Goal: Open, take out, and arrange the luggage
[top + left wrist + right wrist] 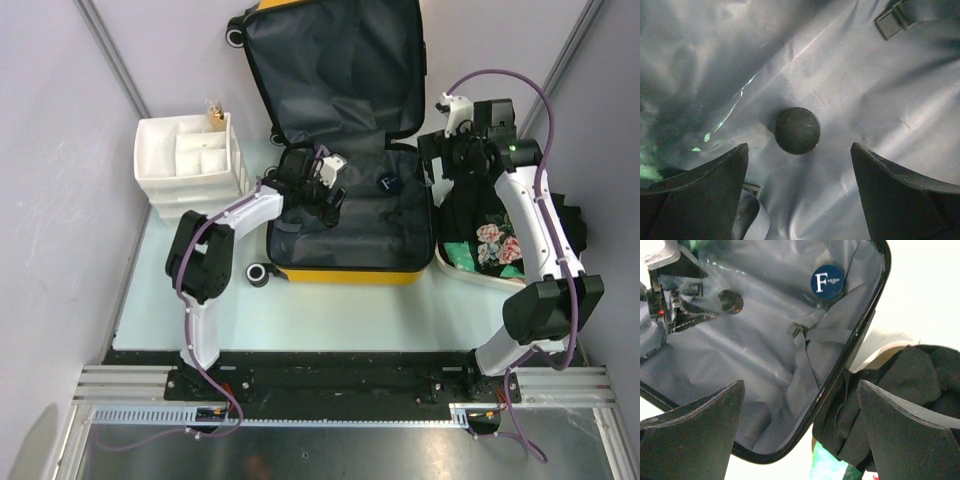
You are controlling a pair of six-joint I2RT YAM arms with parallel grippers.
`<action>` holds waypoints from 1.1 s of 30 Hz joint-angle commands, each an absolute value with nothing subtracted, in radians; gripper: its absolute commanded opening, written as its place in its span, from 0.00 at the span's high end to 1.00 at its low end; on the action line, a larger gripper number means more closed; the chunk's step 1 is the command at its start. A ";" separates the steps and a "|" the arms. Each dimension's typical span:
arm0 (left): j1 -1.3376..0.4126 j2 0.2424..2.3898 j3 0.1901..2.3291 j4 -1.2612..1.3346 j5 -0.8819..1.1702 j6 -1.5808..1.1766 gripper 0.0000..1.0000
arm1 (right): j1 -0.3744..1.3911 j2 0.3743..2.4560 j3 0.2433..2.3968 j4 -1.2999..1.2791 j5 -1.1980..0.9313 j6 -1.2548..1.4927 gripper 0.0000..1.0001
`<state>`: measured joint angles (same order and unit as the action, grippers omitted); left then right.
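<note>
Hiding most of the tub (487, 279) beside luggage (352, 228): clothing (492, 242)

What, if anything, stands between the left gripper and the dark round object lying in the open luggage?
Nothing visible does: inside the luggage, the open fingers of the left gripper hang over the round object, with only grey lining around it.

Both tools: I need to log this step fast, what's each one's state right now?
Left tool: open, holding nothing.
Right tool: open, holding nothing.
</note>
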<state>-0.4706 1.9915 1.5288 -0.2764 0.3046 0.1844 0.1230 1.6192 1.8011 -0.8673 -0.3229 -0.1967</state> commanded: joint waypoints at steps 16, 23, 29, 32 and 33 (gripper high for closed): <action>-0.520 2.169 1.664 -0.305 0.199 0.181 0.20 | 0.077 1.548 1.753 -0.874 -0.377 -0.201 0.00; -0.518 2.157 1.667 -0.304 0.183 0.184 0.41 | 0.077 1.569 1.764 -0.873 -0.393 -0.198 0.00; -0.518 2.036 1.674 -0.307 0.192 0.178 0.77 | 0.077 1.598 1.786 -0.871 -0.417 -0.190 0.00; -0.514 1.924 1.658 -0.322 0.209 0.195 0.85 | 0.081 1.620 1.805 -0.870 -0.437 -0.181 0.00; -0.511 1.895 1.652 -0.331 0.219 0.207 0.85 | 0.084 1.626 1.813 -0.873 -0.445 -0.179 0.00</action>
